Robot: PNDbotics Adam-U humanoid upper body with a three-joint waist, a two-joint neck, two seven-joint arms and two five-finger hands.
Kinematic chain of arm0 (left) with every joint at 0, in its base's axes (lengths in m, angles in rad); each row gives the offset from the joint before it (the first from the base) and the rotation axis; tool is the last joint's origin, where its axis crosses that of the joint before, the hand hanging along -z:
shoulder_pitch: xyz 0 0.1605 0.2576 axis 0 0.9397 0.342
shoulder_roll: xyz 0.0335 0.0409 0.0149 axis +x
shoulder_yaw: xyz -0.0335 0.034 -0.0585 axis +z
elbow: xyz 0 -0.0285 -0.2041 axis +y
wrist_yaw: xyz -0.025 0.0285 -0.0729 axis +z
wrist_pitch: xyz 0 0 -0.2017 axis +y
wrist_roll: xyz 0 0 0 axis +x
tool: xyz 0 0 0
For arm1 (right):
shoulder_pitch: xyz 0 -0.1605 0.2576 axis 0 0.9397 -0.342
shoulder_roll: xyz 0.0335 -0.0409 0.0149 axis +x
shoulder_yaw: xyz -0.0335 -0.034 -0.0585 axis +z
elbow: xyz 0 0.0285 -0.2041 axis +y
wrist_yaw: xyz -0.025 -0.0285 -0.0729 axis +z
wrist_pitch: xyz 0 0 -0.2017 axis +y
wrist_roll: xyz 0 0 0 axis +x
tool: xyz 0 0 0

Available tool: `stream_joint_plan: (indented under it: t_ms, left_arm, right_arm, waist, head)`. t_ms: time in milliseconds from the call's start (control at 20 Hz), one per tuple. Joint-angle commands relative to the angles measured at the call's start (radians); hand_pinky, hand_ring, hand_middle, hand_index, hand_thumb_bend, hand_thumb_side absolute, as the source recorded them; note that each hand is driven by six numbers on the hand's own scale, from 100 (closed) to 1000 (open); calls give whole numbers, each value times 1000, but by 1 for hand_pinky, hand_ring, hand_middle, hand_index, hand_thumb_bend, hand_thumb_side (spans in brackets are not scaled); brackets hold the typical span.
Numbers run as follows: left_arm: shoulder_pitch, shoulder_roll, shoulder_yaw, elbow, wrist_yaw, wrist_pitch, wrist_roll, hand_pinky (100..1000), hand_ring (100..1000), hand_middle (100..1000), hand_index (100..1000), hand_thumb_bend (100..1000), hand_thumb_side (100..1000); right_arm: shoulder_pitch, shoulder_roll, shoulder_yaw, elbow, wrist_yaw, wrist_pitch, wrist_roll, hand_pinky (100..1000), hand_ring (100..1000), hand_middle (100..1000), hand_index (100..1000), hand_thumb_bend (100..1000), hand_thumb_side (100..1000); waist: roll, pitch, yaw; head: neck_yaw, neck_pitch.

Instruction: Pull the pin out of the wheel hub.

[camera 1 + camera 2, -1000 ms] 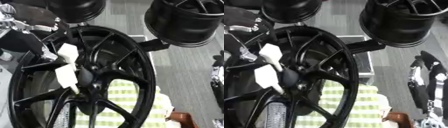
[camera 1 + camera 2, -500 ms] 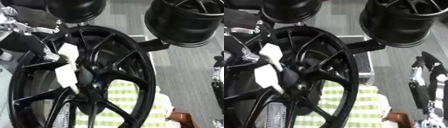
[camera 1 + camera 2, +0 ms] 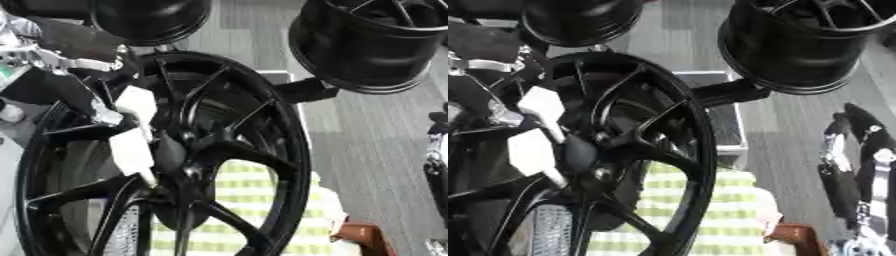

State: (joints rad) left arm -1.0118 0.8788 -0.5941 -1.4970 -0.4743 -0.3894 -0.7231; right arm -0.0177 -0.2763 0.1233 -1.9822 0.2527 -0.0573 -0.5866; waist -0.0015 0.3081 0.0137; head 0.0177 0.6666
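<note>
My left hand (image 3: pixel 83 75) is reaching in from the upper left, sitting against the spokes of the big black wheel (image 3: pixel 262 125); it is too tangled with the dark spokes for me to tell how its fingers are set or whether they are holding anything. Just below it, two white-headed pins (image 3: pixel 136 102) are sticking up out of the holes around the hub (image 3: pixel 175 160). Both pins are still in place, so I am judging the pull as not yet finished, with the grasp and extraction left. My right hand (image 3: pixel 855 155) is hanging idle, well away at the right edge, fingers relaxed. Two more wheels (image 3: pixel 376 45) are standing beyond my left hand. Against the earlier frames, almost nothing is changing: my left hand is holding the same spot.
</note>
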Motion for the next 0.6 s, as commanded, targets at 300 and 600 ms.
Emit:
stream_joint_plan:
  t_ms: [300,600]
  left_arm:
    - [-16,11,6,-1,14,-188,-184,751,694,587,733,337,747]
    - [-15,9,3,-10,63,-175,-184,721,654,535,674,232,677]
  right_arm:
    - [-6,-4,-6,-18,-5,-1,-3,922,841,671,806,100,681]
    - [-6,-1,-9,-18,-6,0,-6,921,841,672,806,100,682]
  waist:
    - [1,-22,0]
    - [1,-24,-2]
  head:
    - [0,-1]
    - [-3,-3]
